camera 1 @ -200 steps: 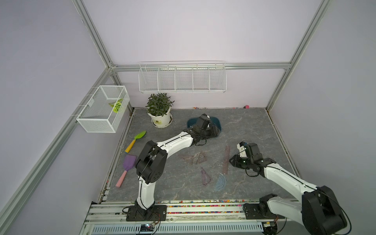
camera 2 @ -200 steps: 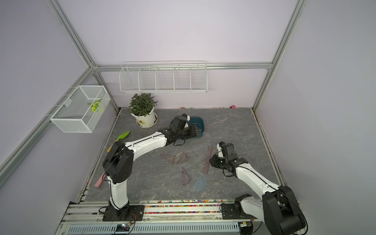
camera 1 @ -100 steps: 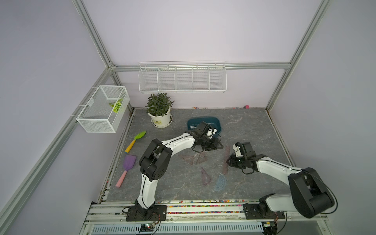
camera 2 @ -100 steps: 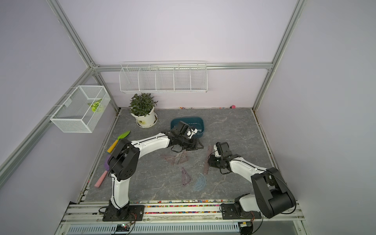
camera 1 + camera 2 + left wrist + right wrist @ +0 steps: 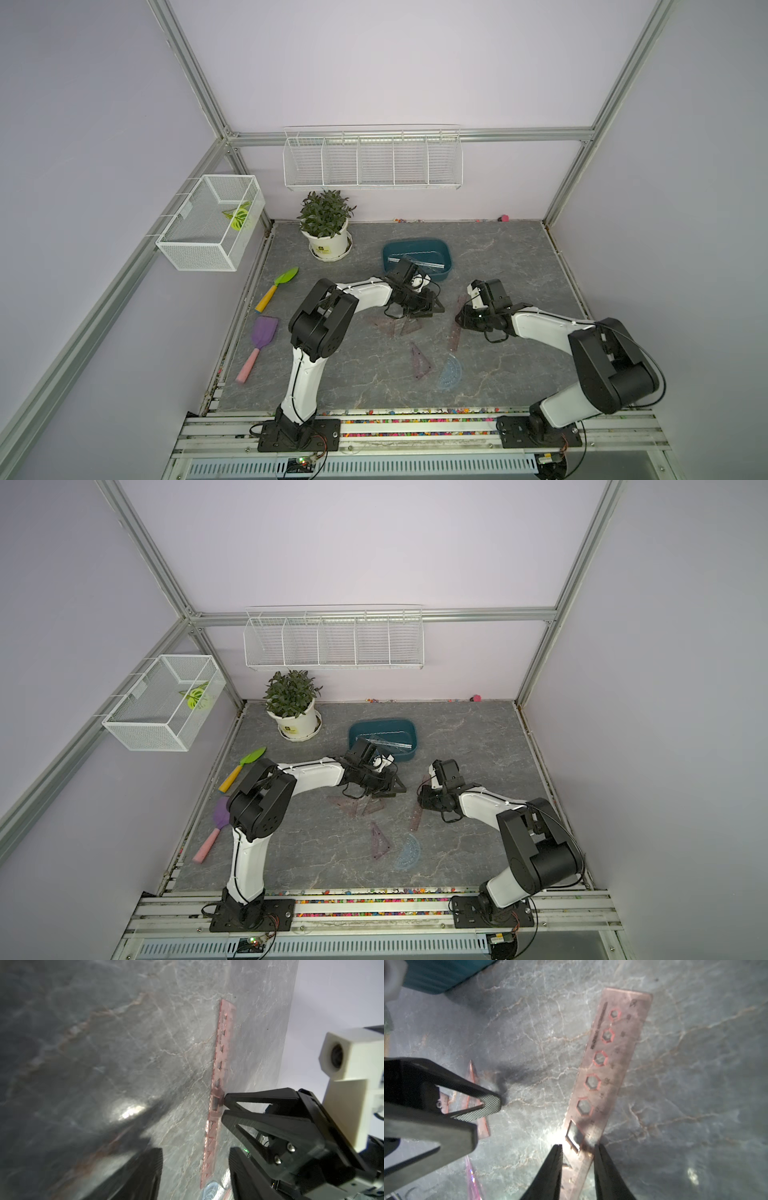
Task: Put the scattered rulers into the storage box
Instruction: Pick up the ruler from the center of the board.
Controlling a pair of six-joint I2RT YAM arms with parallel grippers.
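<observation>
- Rulers (image 5: 409,328): most lie loose on the counter (image 5: 519,257) at centre frame: triangles (image 5: 420,362), a protractor (image 5: 451,372) and a straight strip (image 5: 455,338).
- The box (image 5: 415,240), upper centre, holds at least one clear strip (image 5: 415,262); most of the work remains.
- Right jaws stand part-open astride the straight strip, which lies flat.
- Left jaws are part-open and empty beside the triangles.

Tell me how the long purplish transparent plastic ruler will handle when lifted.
Likely light and bendy: the long purplish transparent plastic ruler looks thin, with cut-out holes. Flat on the grey marbled table, it may resist pickup. Smooth plastic could slip from the right gripper's jaws.
</observation>
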